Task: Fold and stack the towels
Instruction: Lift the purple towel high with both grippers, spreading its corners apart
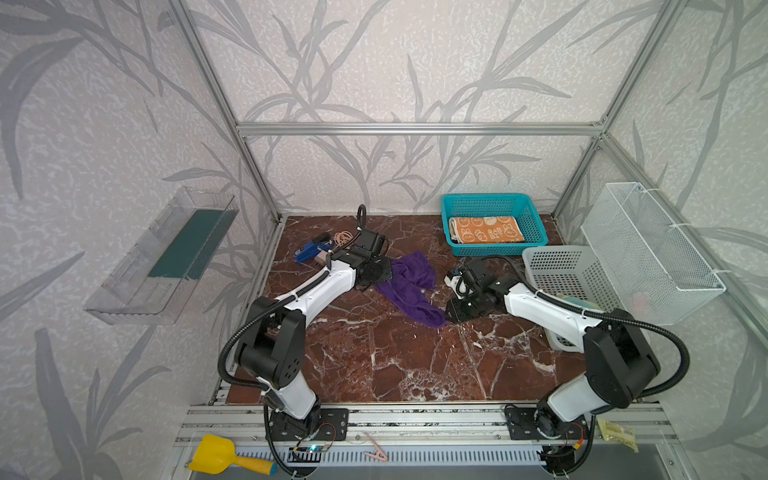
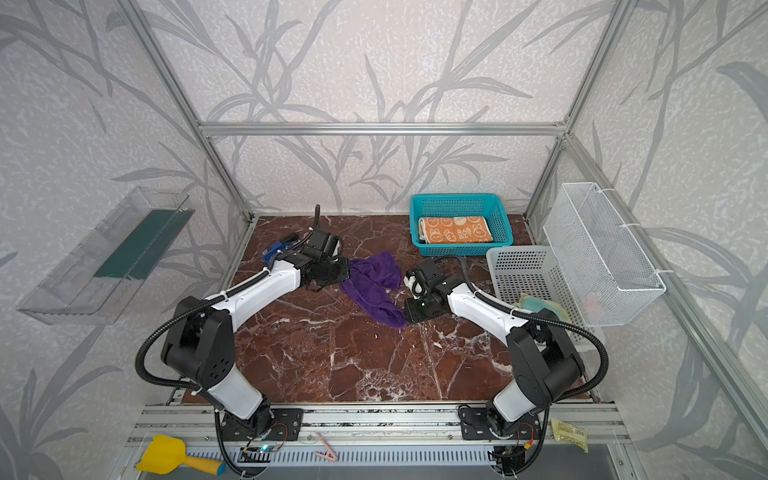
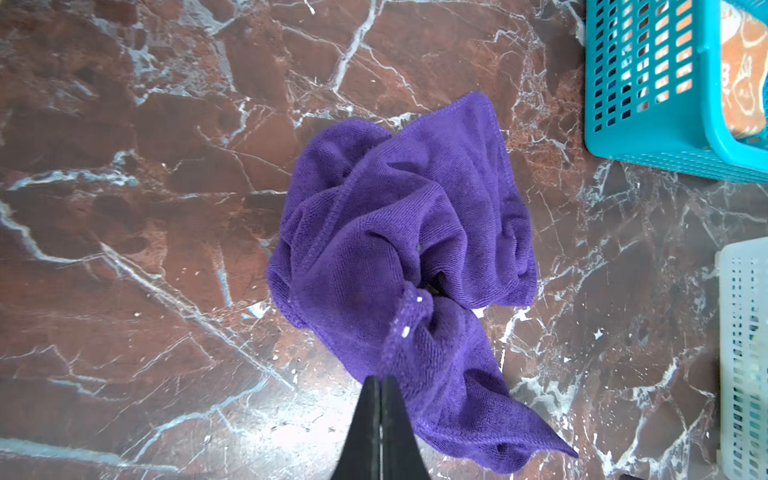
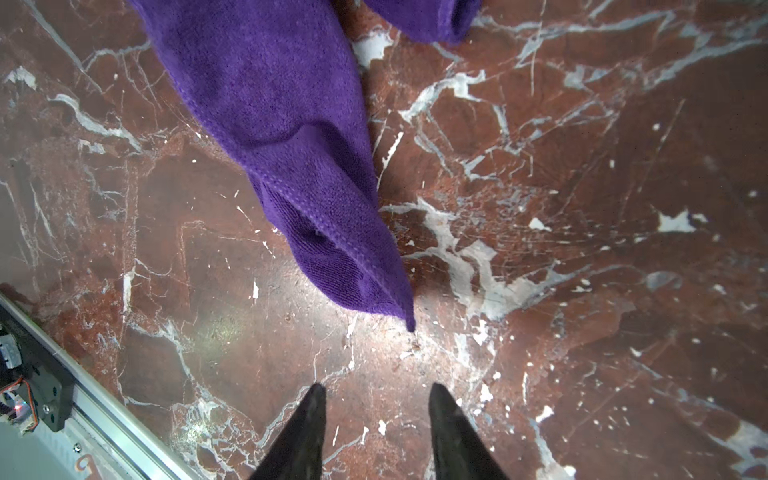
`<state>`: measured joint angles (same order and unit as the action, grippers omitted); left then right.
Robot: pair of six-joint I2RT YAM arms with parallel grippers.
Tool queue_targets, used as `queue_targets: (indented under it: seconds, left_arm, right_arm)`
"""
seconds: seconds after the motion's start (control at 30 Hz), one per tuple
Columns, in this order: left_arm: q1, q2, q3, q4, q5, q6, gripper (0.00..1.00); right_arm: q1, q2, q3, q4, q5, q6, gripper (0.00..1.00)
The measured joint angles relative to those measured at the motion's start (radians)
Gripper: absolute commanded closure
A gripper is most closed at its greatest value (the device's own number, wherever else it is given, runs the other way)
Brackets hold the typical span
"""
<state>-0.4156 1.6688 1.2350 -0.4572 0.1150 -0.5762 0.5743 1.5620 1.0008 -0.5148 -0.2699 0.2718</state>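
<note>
Jaws pressed tight together, the left gripper (image 3: 380,380) appears to pinch a raised hem of the purple towel (image 3: 395,232). The right gripper (image 4: 376,388) stands part-open and empty, its tips just short of the cloth's pointed corner on the marble tabletop (image 4: 582,166). In both top views the towel (image 1: 409,282) lies crumpled between the two arms, not yet spread. On this evidence, the sensible course is for the right jaws to close on that corner alone, taking one layer rather than the doubled fold behind it. Both arms would then draw apart low over the table until the cloth lies flat and square for folding. The orange rabbit towel (image 1: 486,230) sits folded in the teal basket (image 1: 486,197); what lies beneath it cannot be told. A pale yellow-and-teal towel (image 2: 536,303) shows in the grey basket (image 2: 519,251), largely masked by the right arm. Whether the left jaws grip one layer or several is hidden by bunched fabric.
</note>
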Motion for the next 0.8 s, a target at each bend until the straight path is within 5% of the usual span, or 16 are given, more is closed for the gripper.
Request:
queue_targets:
  seconds: [0.27,0.43,0.8]
  left_arm:
    - [0.006,0.001,0.000,0.002,0.013,0.001,1.00]
    - [0.015,0.001,0.003,-0.003,0.017,0.002,1.00]
    - [0.046,-0.089,0.111,-0.067,-0.011,0.077,1.00]
  right_arm:
    - [0.002,0.137,0.018,0.017,-0.002,-0.050,0.55]
    - [0.002,0.255,0.112,0.019,-0.006,-0.075,0.96]
    - [0.002,-0.095,0.193,-0.006,0.127,-0.121,1.00]
